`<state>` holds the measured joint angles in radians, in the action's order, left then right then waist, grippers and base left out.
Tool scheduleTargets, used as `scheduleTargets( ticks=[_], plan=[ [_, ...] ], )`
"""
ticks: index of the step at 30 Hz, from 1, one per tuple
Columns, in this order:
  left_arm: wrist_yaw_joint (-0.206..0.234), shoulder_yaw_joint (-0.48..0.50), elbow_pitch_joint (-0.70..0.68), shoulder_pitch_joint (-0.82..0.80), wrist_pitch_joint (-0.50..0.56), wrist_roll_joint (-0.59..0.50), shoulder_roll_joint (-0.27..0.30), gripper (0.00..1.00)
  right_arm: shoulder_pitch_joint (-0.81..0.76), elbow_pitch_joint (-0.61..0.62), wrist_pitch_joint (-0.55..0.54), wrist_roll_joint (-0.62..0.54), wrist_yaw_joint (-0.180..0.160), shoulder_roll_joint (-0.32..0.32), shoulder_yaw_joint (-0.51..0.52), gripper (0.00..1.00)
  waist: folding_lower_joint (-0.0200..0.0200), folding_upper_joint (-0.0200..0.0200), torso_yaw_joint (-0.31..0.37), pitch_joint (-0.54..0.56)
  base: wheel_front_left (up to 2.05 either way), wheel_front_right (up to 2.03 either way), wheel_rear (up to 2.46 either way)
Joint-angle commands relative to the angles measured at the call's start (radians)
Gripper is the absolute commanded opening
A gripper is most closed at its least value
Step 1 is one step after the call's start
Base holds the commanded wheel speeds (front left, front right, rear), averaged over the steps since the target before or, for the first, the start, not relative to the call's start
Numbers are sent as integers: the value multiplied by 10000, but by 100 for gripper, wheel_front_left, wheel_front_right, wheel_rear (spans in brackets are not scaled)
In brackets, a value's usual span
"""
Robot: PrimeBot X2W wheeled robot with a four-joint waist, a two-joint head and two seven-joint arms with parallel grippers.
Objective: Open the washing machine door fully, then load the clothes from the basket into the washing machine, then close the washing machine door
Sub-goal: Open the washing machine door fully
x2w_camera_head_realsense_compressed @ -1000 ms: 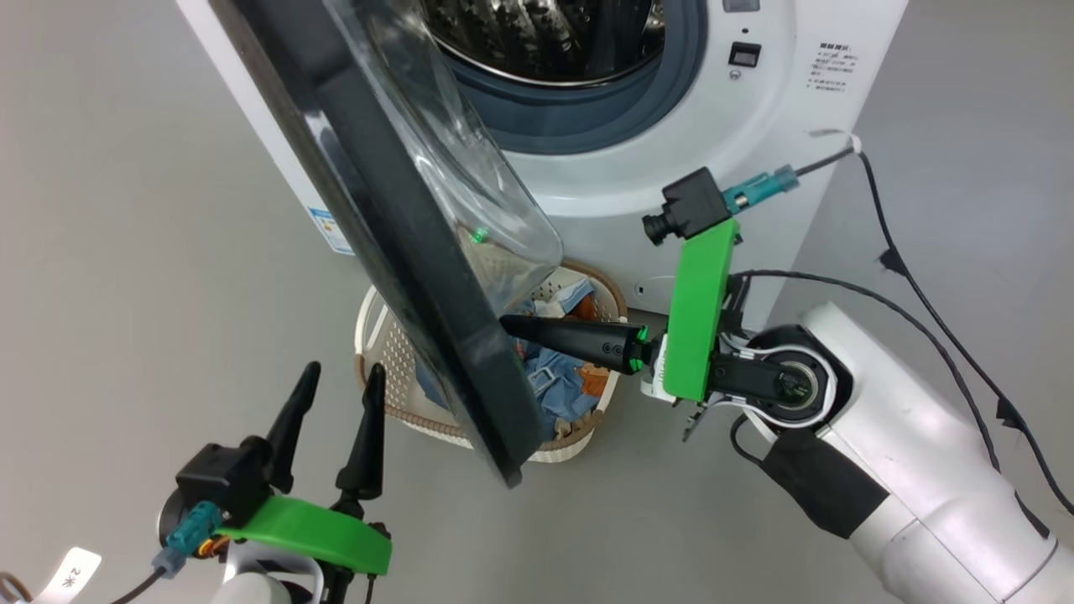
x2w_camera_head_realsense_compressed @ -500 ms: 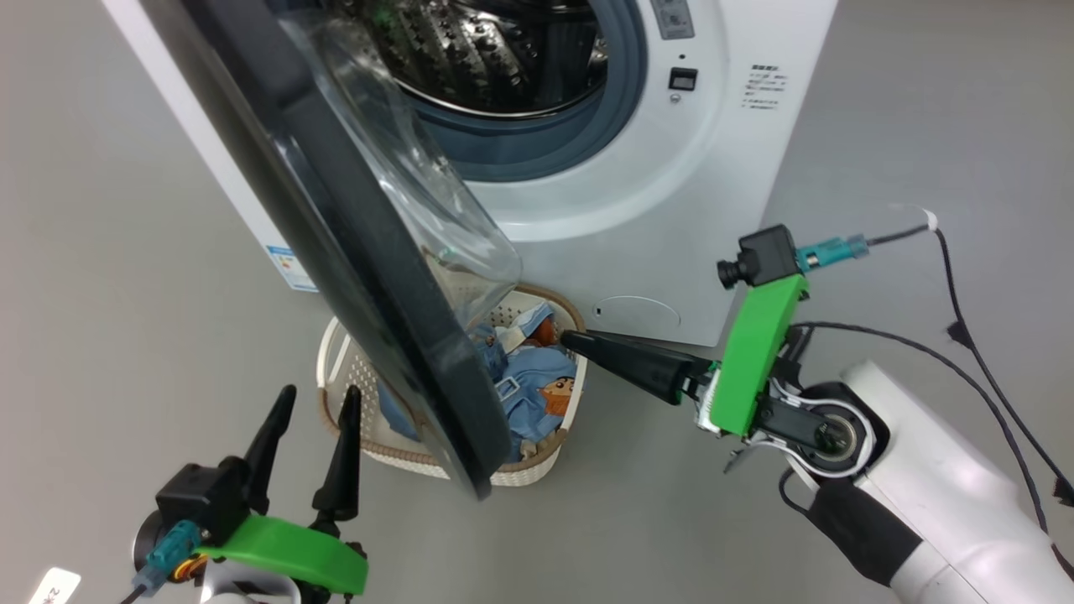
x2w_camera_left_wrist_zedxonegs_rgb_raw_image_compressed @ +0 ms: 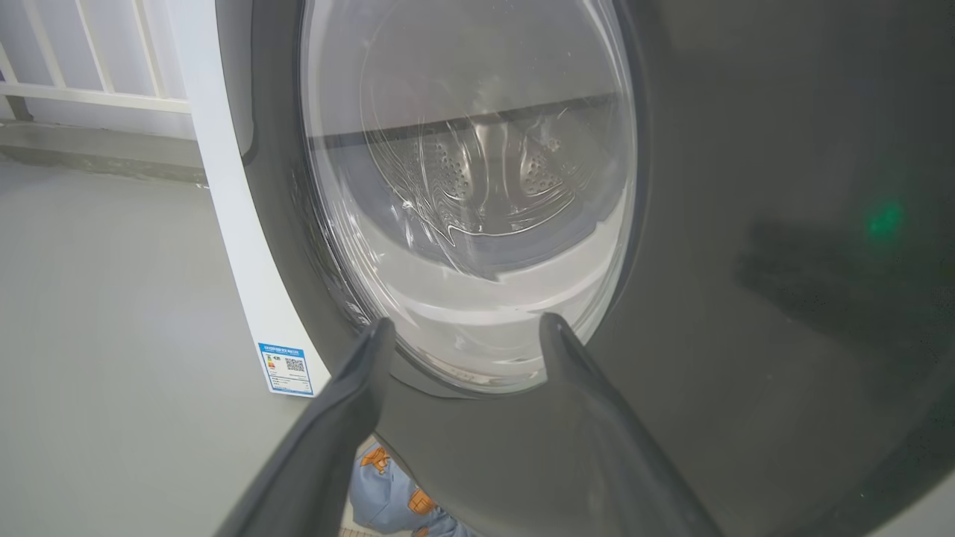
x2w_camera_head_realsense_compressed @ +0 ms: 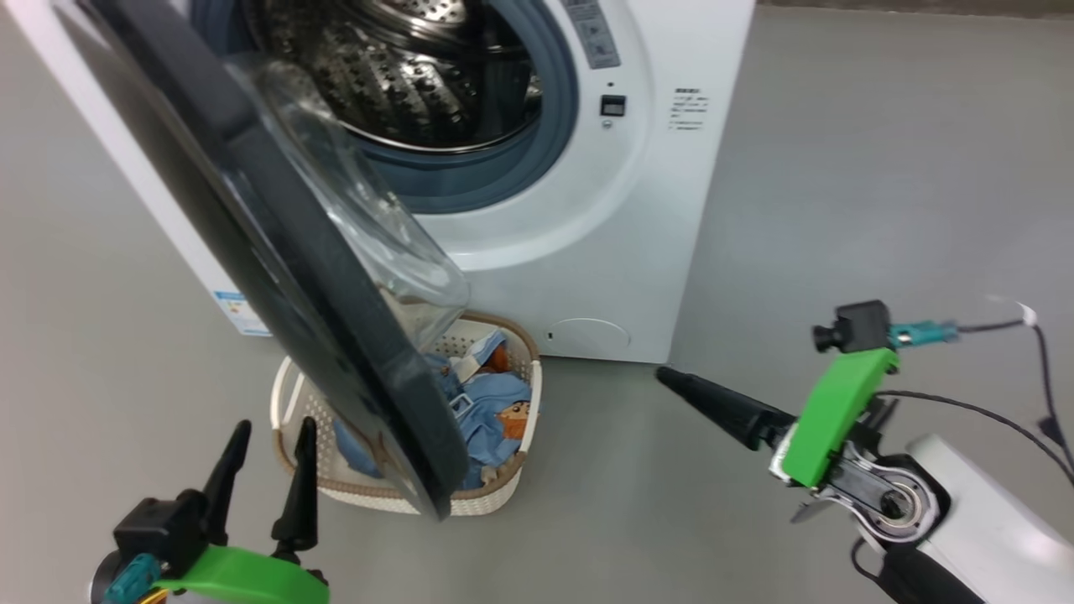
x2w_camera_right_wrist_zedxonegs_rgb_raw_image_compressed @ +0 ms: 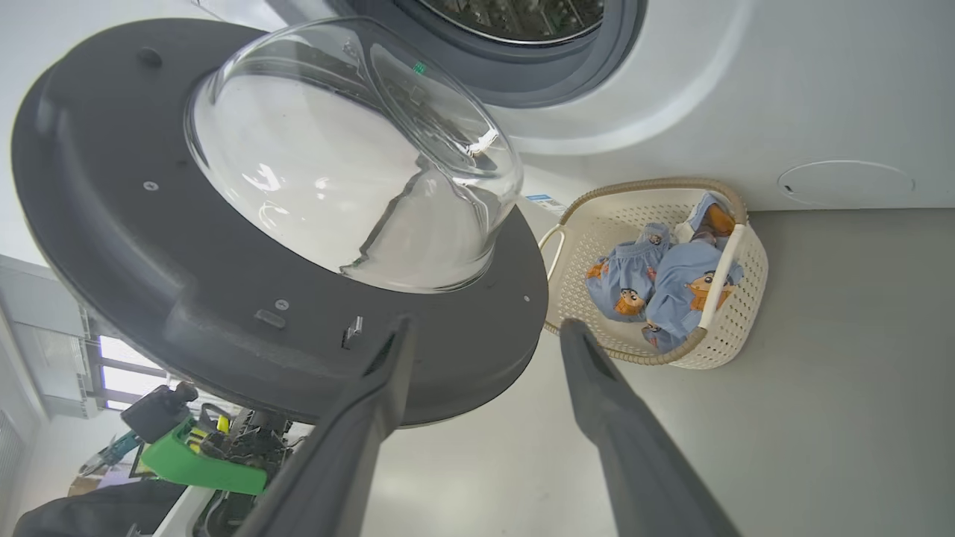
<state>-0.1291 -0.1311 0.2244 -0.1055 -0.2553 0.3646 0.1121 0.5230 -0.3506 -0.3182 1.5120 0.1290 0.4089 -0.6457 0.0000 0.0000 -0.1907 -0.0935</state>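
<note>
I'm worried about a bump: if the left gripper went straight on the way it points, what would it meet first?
Most likely the washing machine door: the left gripper aims at its outer face, near the glass's lower edge. Nothing lies between, though the gap is hard to judge.

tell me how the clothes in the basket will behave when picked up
The clothes lie crumpled in the basket, so probably floppy, apt to drape. They look thin and small, so likely light. Bunched together, one may drag another along.
</note>
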Motion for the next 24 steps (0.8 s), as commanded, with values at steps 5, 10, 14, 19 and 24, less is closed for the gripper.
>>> scheduleTargets(
  ticks=[5, 10, 14, 19, 24],
  plan=[
    [-16, 611, -311, 38, -65, -172, 287, 100, -614, 111, 808, -42, 17, 579, 197, 100, 0, 0, 440, 141, 0, 0, 0],
    [-16, 846, -331, 180, -65, -193, 320, 100, -1038, -205, 1713, -454, 17, 1029, 135, 100, 0, 0, 633, 225, 0, 0, 0],
    [-16, 1040, -342, 302, -65, -220, 309, 100, -1254, -599, 2505, -839, 17, 1225, -56, 100, 0, 0, 749, 271, 0, 0, 0],
    [-16, 1141, -345, 363, -65, -257, 294, 100, -1300, -985, 3329, -1317, 17, 1354, -367, 100, 0, 0, 819, 286, 0, 0, 0],
    [-16, 1162, -339, 348, -65, -289, 248, 100, -1255, -1421, 4310, -1837, 17, 1439, -819, 100, 0, 0, 838, 307, 0, 0, 0]
  ],
)
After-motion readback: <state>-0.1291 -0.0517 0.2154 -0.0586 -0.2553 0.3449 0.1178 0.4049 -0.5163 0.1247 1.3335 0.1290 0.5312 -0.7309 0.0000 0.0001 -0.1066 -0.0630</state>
